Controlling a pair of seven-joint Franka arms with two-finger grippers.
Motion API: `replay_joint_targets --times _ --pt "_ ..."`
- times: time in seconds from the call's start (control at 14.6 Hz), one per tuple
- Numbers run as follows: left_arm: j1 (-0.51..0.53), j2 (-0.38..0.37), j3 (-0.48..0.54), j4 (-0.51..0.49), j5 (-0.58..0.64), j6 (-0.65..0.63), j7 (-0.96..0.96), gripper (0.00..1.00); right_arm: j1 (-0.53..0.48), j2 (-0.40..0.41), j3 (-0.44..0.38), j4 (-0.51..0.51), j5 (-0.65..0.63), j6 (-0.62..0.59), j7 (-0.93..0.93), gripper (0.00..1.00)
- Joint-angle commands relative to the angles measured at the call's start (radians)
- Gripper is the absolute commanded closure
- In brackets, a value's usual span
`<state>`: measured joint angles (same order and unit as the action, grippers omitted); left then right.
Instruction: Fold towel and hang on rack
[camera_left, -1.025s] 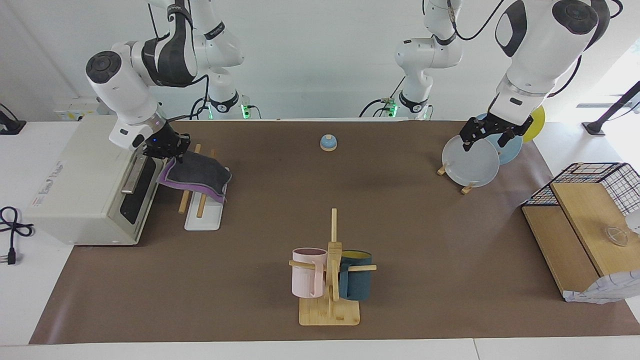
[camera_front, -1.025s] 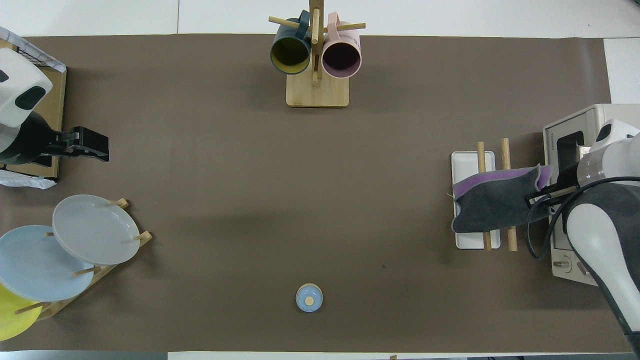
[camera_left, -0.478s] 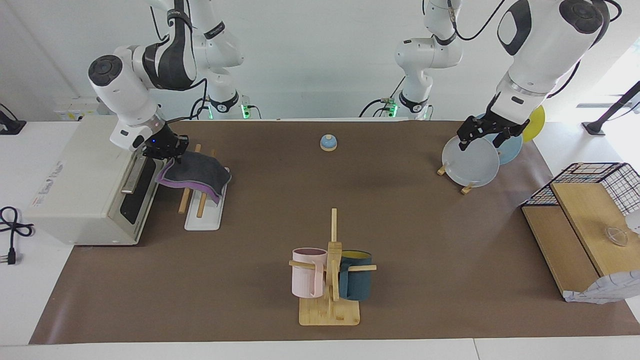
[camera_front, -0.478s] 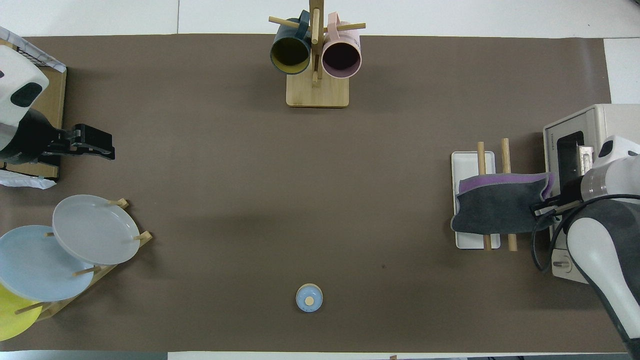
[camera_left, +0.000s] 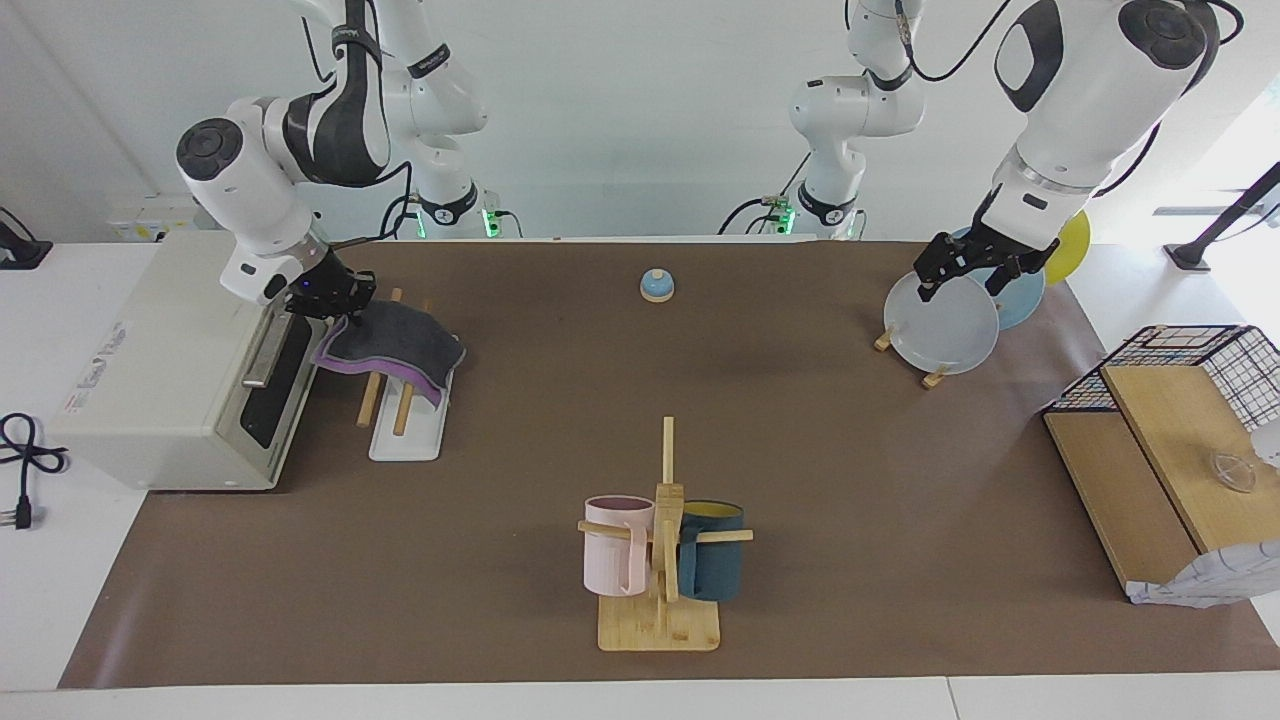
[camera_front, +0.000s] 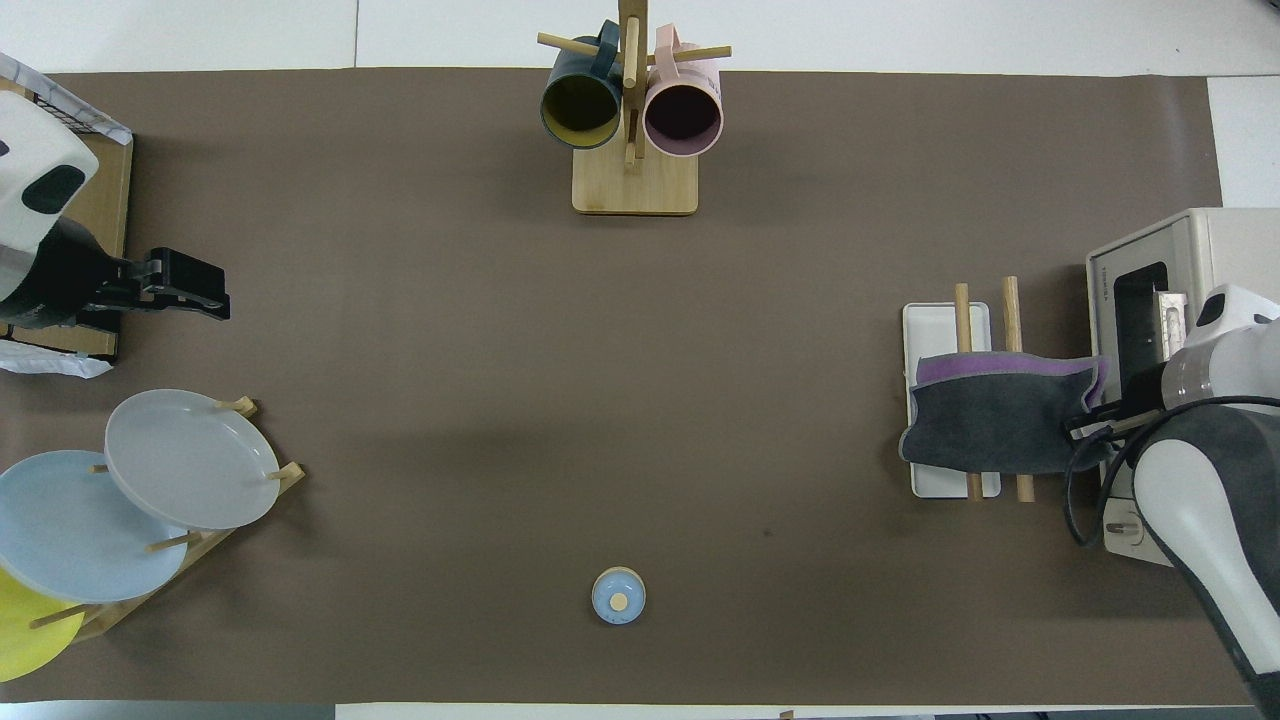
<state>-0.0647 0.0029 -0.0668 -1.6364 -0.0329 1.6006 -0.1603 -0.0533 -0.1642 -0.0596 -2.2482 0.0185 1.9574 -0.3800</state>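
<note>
Brown table (camera_left: 820, 450): 1 towel (camera_left: 400, 340) on rack (camera_left: 405, 430), 2 rods.

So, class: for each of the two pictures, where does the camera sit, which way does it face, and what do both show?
Facing view: high across the table, facing the robots; both arms show in part, right gripper at the towel.
Overhead view: above the robots' end, looking steeply down; left gripper and right arm's forearm show.
Shared: towel over the rack, turned half around.

Towel (camera_left: 395, 340) draped over rack (camera_left: 405, 432) rods, beside oven (camera_left: 150, 370).
</note>
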Motion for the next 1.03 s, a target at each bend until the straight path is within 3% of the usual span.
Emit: replay_joint_targets --times 0.0,0.34,0.41,0.48,0.55,0.96 --pt "-0.014 -0.011 0.013 -0.002 -0.004 -0.004 0.002 0.00 -0.020 -0.025 0.012 -0.042 -0.014 0.041 -0.025 1.00" --pt "-0.012 -0.011 0.012 -0.003 -0.004 0.006 0.002 0.00 -0.020 -0.026 0.012 -0.044 -0.014 0.040 -0.014 1.00" --pt "-0.012 -0.011 0.012 -0.003 -0.004 0.004 0.004 0.00 -0.020 -0.025 0.012 -0.042 -0.014 0.035 -0.013 0.86" --pt "-0.012 -0.011 0.012 -0.003 -0.004 0.005 0.004 0.00 -0.019 -0.023 0.014 -0.034 -0.014 0.029 -0.013 0.54" --pt "-0.014 -0.011 0.012 -0.003 -0.004 0.004 0.004 0.00 -0.020 -0.021 0.014 -0.025 -0.014 0.028 -0.014 0.01" --pt "-0.021 -0.011 0.010 -0.003 0.034 0.002 0.013 0.00 -0.008 -0.015 0.014 0.154 -0.015 -0.087 -0.016 0.00"
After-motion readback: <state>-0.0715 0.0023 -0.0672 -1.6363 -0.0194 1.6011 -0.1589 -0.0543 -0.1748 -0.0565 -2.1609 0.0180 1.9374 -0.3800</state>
